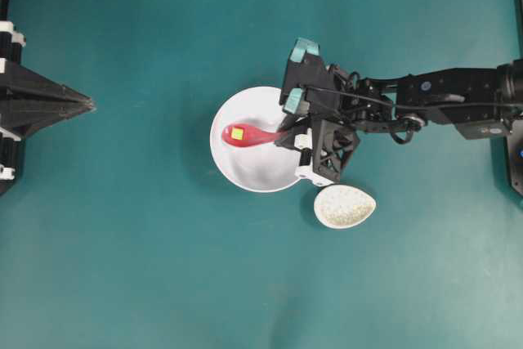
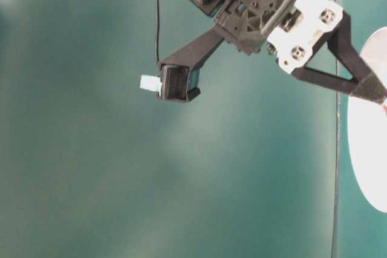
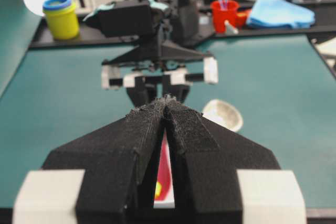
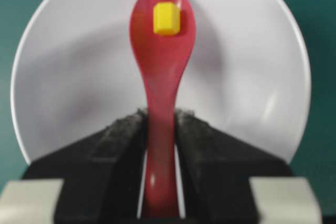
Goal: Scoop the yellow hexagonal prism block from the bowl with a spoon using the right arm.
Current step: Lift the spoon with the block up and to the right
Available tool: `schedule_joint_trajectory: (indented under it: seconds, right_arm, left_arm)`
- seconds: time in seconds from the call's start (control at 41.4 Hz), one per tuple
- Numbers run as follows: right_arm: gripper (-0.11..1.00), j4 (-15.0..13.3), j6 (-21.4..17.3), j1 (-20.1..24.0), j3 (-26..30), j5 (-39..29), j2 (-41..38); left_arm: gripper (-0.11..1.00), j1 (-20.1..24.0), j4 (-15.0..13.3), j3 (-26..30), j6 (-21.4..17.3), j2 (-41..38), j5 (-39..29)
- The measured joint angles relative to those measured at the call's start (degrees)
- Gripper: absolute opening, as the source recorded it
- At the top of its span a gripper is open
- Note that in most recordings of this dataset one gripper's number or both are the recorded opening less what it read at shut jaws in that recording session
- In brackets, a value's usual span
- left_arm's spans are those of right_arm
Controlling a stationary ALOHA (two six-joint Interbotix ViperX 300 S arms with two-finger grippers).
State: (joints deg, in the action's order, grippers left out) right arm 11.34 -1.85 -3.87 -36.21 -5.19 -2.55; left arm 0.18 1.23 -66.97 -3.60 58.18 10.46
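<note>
The right tool (image 4: pixel 160 129) gripped the spoon (image 4: pixel 161 77) mid-frame, block (image 4: pixel 166 18) in its scoop over the bowl (image 4: pixel 252 77); the left tool (image 3: pixel 167 109) sat closed.

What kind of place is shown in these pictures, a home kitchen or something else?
Most likely a robotics lab bench, not a kitchen. Two black robot arms face each other across a teal table, the right gripper holds a spoon over a white bowl, and supply tubs stand behind.

Right arm (image 1: pixel 441 100): black links, white fittings, teal tape, looped black cable. Left gripper (image 3: pixel 165 124): black textured fingers, apparently white mounts.
</note>
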Motion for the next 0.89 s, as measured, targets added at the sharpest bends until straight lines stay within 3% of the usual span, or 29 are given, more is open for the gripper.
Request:
schedule_joint_trajectory:
  seconds: [0.894]
  right_arm:
    - [0.25,0.00,-0.18,0.35,-6.15,2.72,7.21]
  left_arm:
    - [0.06,0.00,0.00,0.00,0.00,0.00,-0.09]
